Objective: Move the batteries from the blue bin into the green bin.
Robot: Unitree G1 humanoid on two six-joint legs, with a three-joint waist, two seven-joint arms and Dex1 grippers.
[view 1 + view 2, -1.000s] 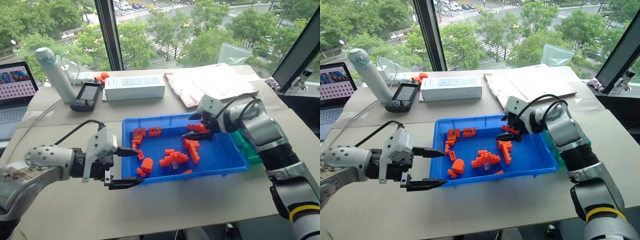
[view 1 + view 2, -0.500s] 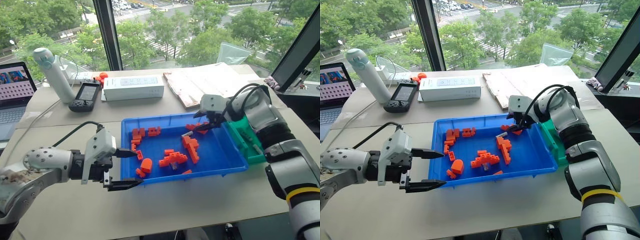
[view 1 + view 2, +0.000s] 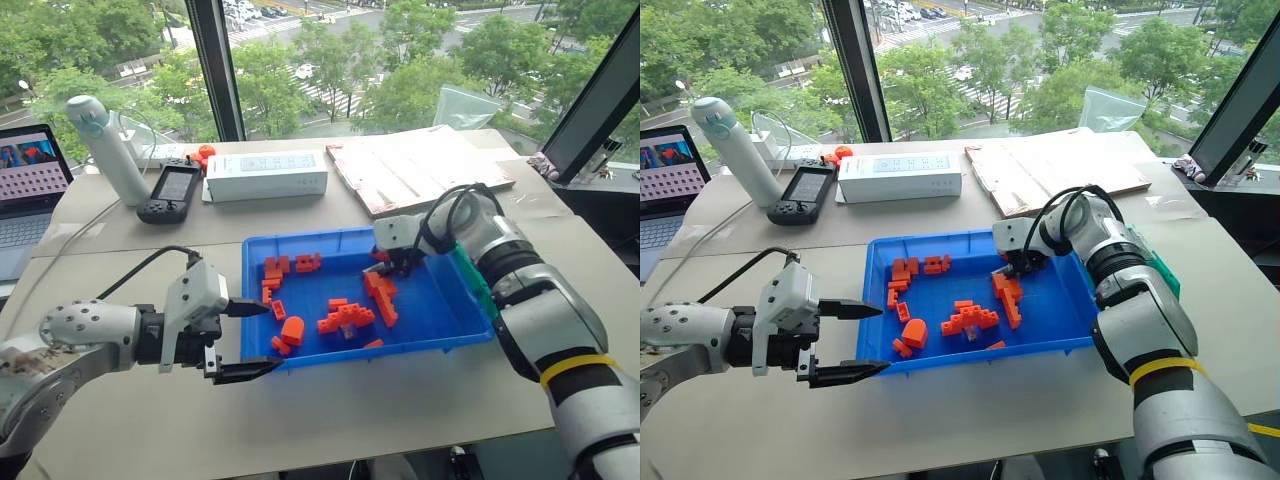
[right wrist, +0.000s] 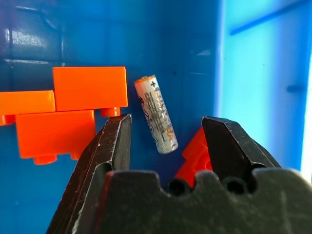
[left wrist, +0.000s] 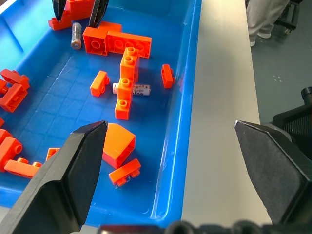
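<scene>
So the right gripper (image 4: 165,131) is down inside the blue bin (image 3: 452,318) at its far side, fingers spread either side of a battery (image 4: 156,113) lying on the floor (not pinching it). A second battery (image 5: 132,89) sits mid-bin under orange bricks (image 5: 127,78). Left gripper (image 3: 247,338) hangs wide open at the bin's near-left corner. The green bin (image 3: 1167,277) is just beyond the blue bin's right side.

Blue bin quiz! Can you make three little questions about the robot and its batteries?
1. True or false: the right gripper has open fingers either side of a battery.
2. What colour are the bricks in the blue bin?
3. The left gripper is: A) inside the bin, B) open at the bin's near left corner, C) holding a brick.

Key: 1 true; 2 orange; 3 B.
</scene>
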